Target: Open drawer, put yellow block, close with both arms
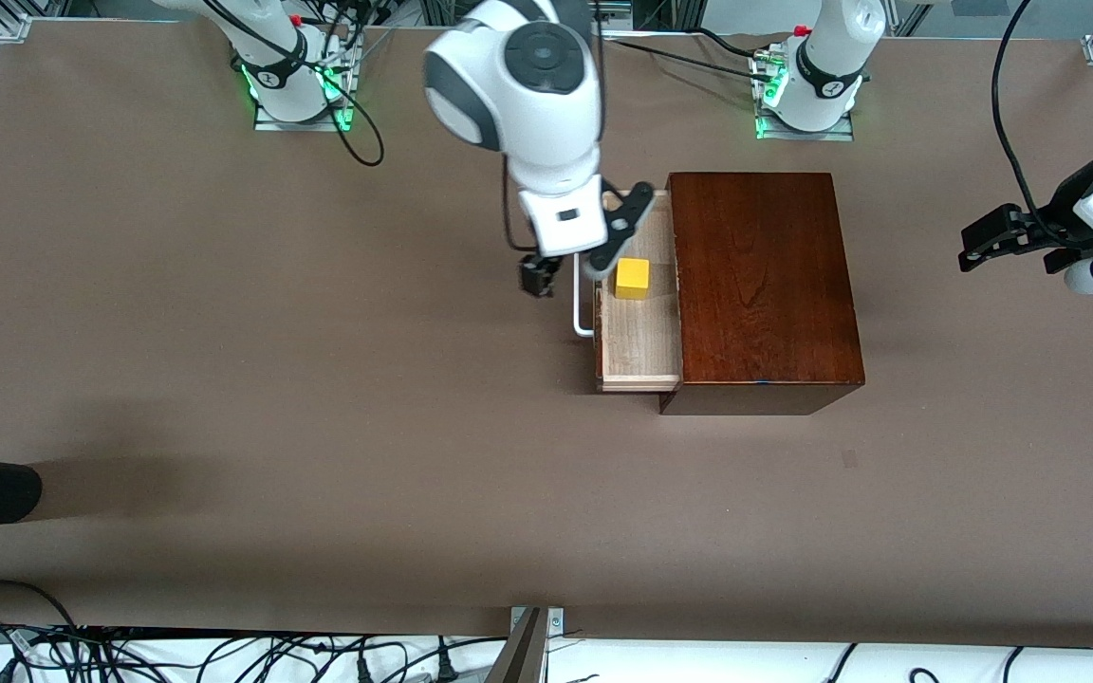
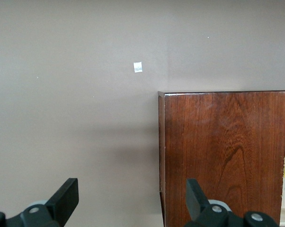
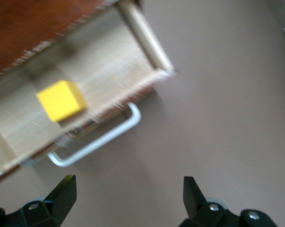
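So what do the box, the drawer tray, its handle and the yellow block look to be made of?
Box: wood, dark reddish-brown, apparently varnished; grain and sheen show on top.
Drawer tray: pale, unfinished-looking wood, matte with faint grain.
Handle: smooth white bar, metal or plastic; cannot tell which.
Yellow block: plain bright-yellow cube with an even matte surface, painted wood or plastic; unclear.

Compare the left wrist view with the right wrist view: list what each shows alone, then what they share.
Left wrist only: the box's whole glossy top, a small white scrap on the table, and the open left gripper hanging over bare table beside the box.

Right wrist only: the white handle, the drawer pulled open with its pale floor, and the open right gripper over bare table near the handle.

Both: the yellow block lying in the drawer, just a sliver in the left wrist view, plus the brown table.
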You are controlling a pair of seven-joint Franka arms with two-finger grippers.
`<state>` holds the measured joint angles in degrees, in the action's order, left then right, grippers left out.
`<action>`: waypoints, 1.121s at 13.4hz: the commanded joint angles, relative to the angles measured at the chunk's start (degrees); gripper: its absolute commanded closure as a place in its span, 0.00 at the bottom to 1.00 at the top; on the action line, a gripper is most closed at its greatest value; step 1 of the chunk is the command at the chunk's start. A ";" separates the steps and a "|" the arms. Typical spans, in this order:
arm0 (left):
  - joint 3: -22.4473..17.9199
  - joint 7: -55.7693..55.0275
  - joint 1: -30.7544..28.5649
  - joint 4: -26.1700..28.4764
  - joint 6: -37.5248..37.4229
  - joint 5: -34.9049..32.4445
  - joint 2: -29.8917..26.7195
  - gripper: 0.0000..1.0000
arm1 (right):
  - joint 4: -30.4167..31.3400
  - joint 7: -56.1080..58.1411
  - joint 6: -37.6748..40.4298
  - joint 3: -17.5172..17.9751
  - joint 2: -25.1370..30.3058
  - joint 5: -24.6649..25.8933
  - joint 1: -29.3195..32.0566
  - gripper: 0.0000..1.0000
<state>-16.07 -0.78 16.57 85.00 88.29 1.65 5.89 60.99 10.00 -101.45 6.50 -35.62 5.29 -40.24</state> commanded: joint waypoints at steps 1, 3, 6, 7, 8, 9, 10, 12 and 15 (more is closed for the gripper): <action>0.07 0.52 -0.49 -1.94 -0.75 0.55 1.05 0.00 | 1.23 0.11 2.57 0.01 2.74 -0.72 3.14 0.00; 0.16 0.51 -0.40 -1.94 -0.75 0.55 1.05 0.00 | 1.23 0.02 5.11 -2.09 3.02 -0.72 4.73 0.00; 0.34 0.51 -0.22 -1.94 -0.75 0.55 1.05 0.00 | 1.41 -0.24 6.53 -6.83 4.15 -1.85 5.87 0.00; 0.42 0.51 -0.14 -1.94 -0.75 0.37 1.05 0.00 | 1.85 -0.85 6.62 -7.46 4.51 -2.56 6.75 0.00; 0.42 0.51 -0.13 -1.94 -0.75 0.02 1.05 0.00 | 3.33 -1.73 6.53 -7.46 5.73 -3.00 8.58 0.00; 0.51 0.51 -0.13 -2.29 -0.75 0.02 1.05 0.00 | 6.30 -2.69 6.01 -7.46 8.18 -4.22 10.52 0.00; 0.51 0.43 -0.05 -2.38 -0.75 -0.07 1.05 0.00 | 9.38 -4.09 5.91 -7.46 10.03 -5.45 12.45 0.00; 0.51 0.43 0.04 -2.38 -0.75 0.02 1.05 0.00 | 14.39 -6.82 5.30 -7.46 14.16 -6.17 15.71 0.00; 0.42 0.51 -0.05 -2.38 -0.75 0.02 1.05 0.00 | 19.94 -9.90 3.98 -7.55 19.17 -6.17 20.63 0.00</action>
<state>-15.60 -0.78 16.66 84.85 88.29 1.65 5.90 73.16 2.74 -95.67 -1.84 -22.63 0.17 -22.50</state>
